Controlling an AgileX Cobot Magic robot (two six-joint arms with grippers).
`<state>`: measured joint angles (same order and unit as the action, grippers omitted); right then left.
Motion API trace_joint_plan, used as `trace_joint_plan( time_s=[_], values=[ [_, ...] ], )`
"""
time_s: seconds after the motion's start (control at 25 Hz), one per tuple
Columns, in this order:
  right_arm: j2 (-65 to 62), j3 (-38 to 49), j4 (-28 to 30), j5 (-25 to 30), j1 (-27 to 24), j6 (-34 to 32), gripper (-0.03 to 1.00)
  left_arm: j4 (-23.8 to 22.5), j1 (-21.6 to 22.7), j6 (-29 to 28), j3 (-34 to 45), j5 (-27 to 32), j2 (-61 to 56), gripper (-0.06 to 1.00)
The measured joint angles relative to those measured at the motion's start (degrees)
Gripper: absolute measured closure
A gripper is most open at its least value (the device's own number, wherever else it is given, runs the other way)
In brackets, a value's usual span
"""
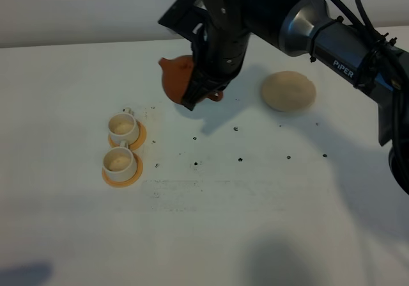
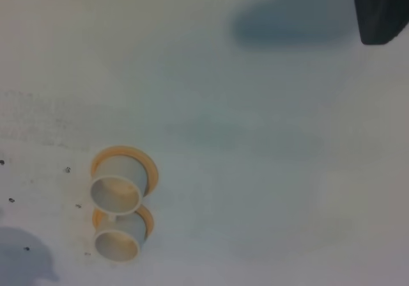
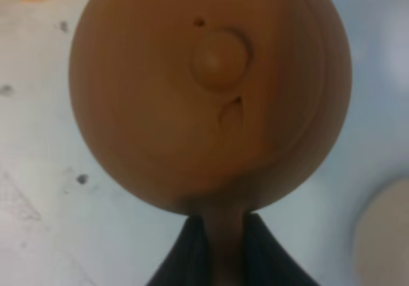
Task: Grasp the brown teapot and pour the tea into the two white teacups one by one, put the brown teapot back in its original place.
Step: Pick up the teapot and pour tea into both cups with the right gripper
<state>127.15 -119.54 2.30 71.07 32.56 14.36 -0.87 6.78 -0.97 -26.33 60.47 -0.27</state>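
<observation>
The brown teapot (image 1: pixel 176 77) hangs in the air above the table, tilted with its spout toward the left. My right gripper (image 1: pixel 203 95) is shut on its handle. In the right wrist view the teapot (image 3: pixel 192 107) fills the frame, lid knob up, and the dark fingers (image 3: pixel 189 254) of the right gripper (image 3: pixel 225 227) clamp the handle. The two white teacups (image 1: pixel 123 127) (image 1: pixel 119 162) stand on orange saucers to the lower left of the teapot, also visible as teacups (image 2: pixel 116 190) (image 2: pixel 117 242) in the left wrist view. The pale beige coaster (image 1: pixel 288 91) lies bare to the right. My left gripper is out of view.
The right arm (image 1: pixel 332 39) reaches in from the upper right across the coaster's side. Small dark specks (image 1: pixel 195 164) dot the white table (image 1: pixel 255 222). A dark shape (image 2: pixel 382 9) shows at one corner of the left wrist view.
</observation>
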Motion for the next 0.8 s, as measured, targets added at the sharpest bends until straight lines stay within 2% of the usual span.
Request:
trace_joint_plan(
  time_s=[0.36,0.8],
  values=[
    [-0.1,0.0,1.2,0.1,3.1,-1.9,0.88,0.0,0.0,0.0,0.0,0.0,0.0,0.67],
    [-0.1,0.0,1.2,0.1,3.5,-2.3,0.88,0.0,0.0,0.0,0.0,0.0,0.0,0.67]
  ],
)
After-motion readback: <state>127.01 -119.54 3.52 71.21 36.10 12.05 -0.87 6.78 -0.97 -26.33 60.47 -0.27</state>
